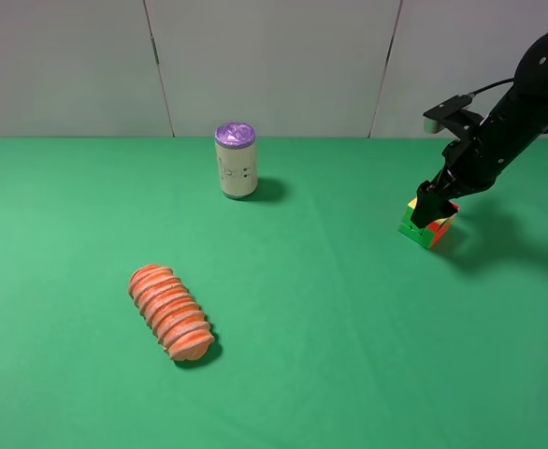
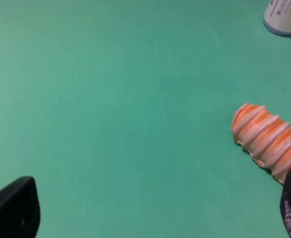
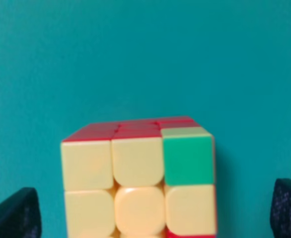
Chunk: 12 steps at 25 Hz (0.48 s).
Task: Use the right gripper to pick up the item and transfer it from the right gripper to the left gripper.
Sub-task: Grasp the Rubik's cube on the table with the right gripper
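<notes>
The right black wedge-fingered claw [image 1: 432, 208] gapes wide astride the small multicoloured puzzle cube [image 1: 427, 230], well right of the purple-lidded white can [image 1: 236, 161]; I fear closing off-centre would spin it free.

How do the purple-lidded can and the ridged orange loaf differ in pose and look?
The can stands upright; the loaf lies on its side. The can is smooth and pale with a purple lid; the loaf is ridged and orange. Both rest on the green table, apart from each other.
</notes>
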Each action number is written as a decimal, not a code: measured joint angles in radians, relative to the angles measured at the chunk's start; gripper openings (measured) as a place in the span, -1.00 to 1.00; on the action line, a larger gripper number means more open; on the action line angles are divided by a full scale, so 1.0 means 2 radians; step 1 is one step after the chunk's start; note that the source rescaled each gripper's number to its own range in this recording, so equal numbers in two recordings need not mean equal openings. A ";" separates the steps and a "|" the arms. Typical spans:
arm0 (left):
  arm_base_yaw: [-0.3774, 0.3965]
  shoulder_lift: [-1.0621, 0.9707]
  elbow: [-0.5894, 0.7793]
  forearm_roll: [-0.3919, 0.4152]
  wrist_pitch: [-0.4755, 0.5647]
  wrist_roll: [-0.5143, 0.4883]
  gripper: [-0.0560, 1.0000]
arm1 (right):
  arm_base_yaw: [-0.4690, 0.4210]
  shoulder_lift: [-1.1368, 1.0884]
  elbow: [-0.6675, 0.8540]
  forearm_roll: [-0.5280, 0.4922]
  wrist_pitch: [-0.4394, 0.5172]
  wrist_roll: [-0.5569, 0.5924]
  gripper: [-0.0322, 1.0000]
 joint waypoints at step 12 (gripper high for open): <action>0.000 0.000 0.000 0.000 0.000 0.000 0.82 | 0.000 0.027 -0.001 0.020 -0.012 -0.023 0.99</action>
